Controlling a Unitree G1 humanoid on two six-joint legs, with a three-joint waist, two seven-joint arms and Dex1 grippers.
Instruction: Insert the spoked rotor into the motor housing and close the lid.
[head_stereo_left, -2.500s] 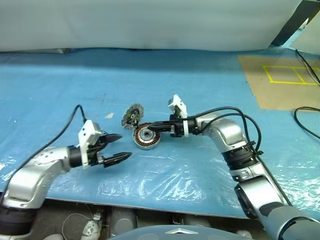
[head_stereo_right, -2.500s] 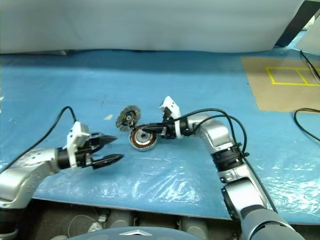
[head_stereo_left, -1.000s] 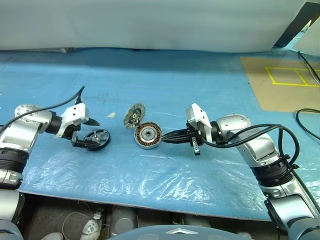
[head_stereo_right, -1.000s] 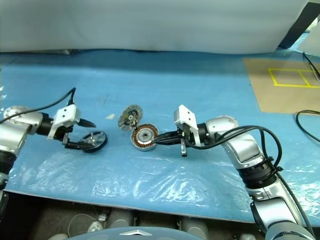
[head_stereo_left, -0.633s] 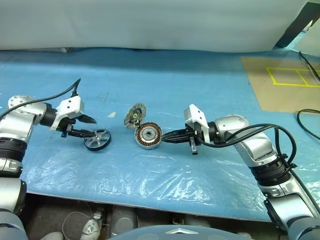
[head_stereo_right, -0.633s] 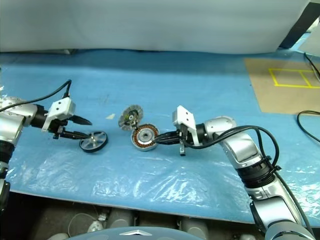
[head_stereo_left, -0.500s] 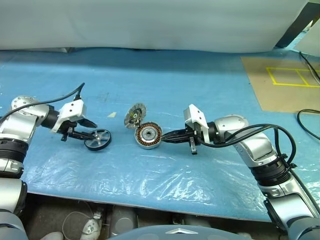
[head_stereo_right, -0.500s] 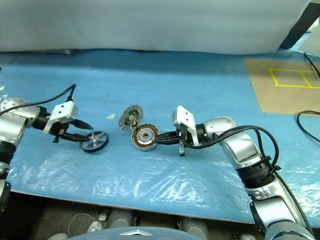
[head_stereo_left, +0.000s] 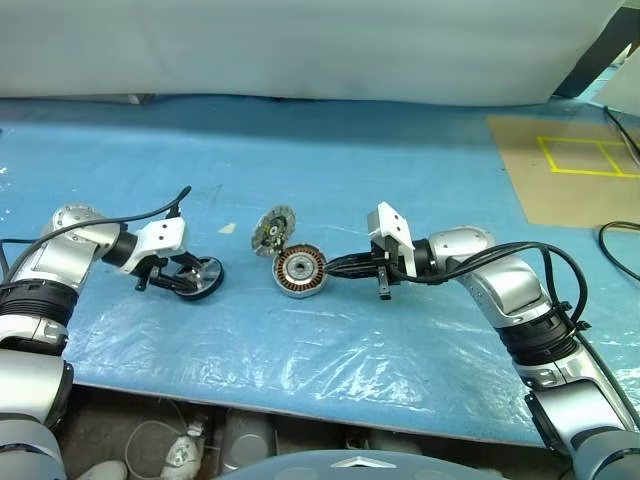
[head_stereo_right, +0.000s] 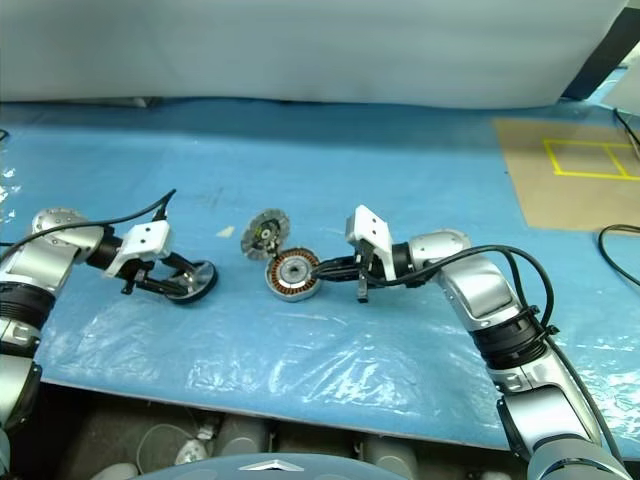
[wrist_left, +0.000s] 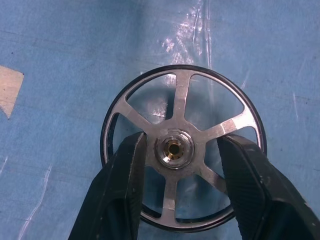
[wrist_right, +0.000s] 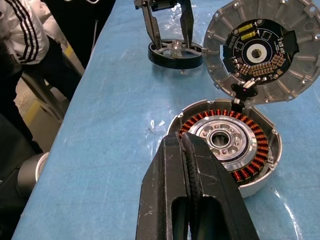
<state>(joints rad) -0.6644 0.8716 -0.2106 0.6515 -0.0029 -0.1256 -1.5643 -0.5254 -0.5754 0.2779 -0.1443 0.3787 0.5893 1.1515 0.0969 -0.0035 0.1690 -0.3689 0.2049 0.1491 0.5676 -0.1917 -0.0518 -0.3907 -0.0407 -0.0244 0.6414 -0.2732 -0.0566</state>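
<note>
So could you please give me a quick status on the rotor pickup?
Left gripper down over the spoked rotor, fingers through its spokes either side of the hub. Right gripper shut at the motor housing. Lid propped open; nothing in the way.

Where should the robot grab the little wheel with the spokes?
Probably at the middle hub, from above. The spoked rotor lies flat on the blue sheet, and the gaps between its spokes let the left hand put one finger each side of the hub.

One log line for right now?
left hand: straddling rotor hub on mat | right hand: shut, at housing rim | lid: open | rotor not inserted
</note>
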